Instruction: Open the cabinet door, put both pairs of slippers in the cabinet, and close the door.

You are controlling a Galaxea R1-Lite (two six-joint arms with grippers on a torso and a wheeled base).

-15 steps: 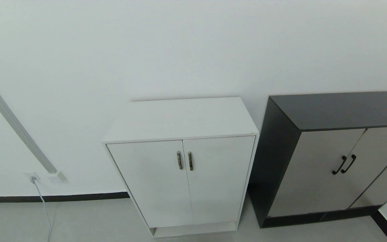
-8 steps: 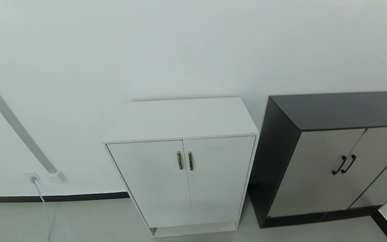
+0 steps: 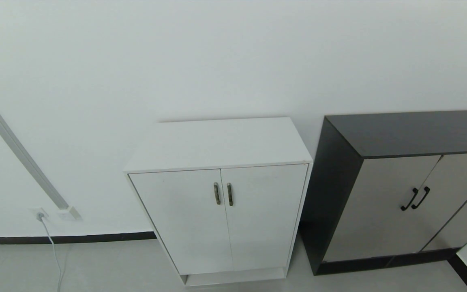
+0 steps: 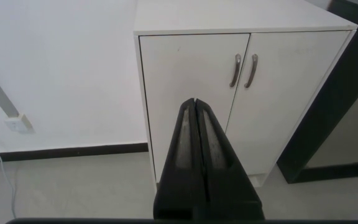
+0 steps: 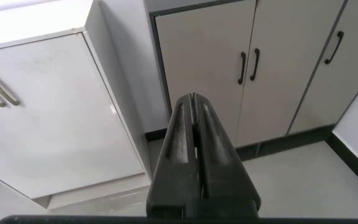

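No change: both end effectors [image 4: 195,102] [image 5: 193,98] closed, empty

I count two cabinets along wall: one white cabinet [image 3: 217,144], one dark cabinet [image 3: 412,132]. White: two doors [image 3: 185,219], two metal handles [image 3: 217,193]. Dark: three grey doors [image 3: 379,207], three black handles [image 3: 409,199]. One wall socket [image 3: 39,213], one cable [image 3: 53,251], one conduit [image 3: 14,150]. My grippers, two: left gripper [image 4: 195,102], right gripper [image 5: 193,98].
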